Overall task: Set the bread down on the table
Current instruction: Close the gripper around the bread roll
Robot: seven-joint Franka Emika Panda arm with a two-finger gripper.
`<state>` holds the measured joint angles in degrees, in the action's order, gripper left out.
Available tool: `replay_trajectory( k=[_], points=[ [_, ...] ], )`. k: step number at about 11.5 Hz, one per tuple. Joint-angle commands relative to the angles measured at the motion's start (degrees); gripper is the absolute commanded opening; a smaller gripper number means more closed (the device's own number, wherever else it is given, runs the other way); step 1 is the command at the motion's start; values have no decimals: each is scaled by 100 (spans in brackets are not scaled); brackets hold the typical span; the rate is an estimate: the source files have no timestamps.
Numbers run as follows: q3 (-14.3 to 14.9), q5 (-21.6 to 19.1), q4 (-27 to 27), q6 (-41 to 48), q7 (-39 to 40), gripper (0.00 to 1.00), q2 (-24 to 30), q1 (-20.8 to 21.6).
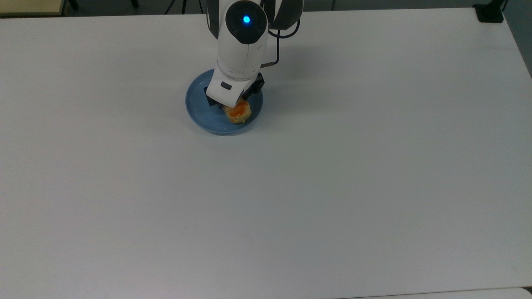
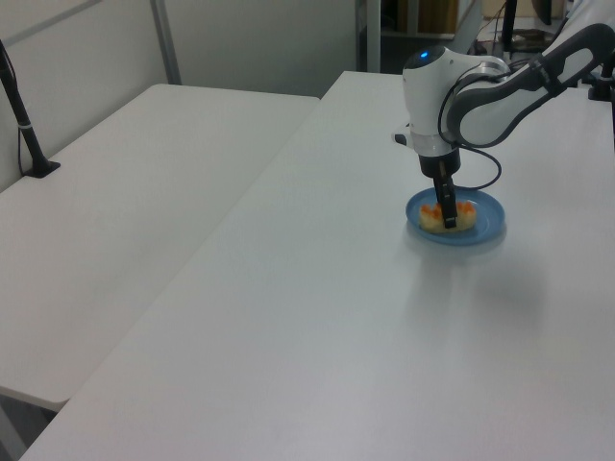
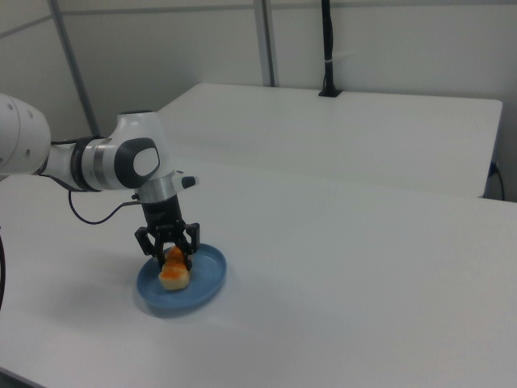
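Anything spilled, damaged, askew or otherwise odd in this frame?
Nothing stands out. The small tan bread loaf with orange-glazed bumps lies whole on the round blue plate, with the black claw straddling it. The plain white table shows no crumbs or spills.

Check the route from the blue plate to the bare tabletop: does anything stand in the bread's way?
Nothing visible does. The bread lies on the blue plate, with the tool down around it. The table is bare on every side of the plate; its low rim is all the bread must clear.
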<state>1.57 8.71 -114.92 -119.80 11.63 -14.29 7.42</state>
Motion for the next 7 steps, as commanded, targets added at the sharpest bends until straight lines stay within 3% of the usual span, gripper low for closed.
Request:
replay_trajectory(
  k=[1, 3, 5, 7],
  points=[
    [55, 44, -39, -27, -336, 50, 180, 137],
    [46, -26, 336, 567, -302, 50, 426, 128],
    [89, -385, 1274, 1272, -249, 50, 471, 93],
    [107, -554, 1770, 1284, -143, 50, 392, 75]
  ],
)
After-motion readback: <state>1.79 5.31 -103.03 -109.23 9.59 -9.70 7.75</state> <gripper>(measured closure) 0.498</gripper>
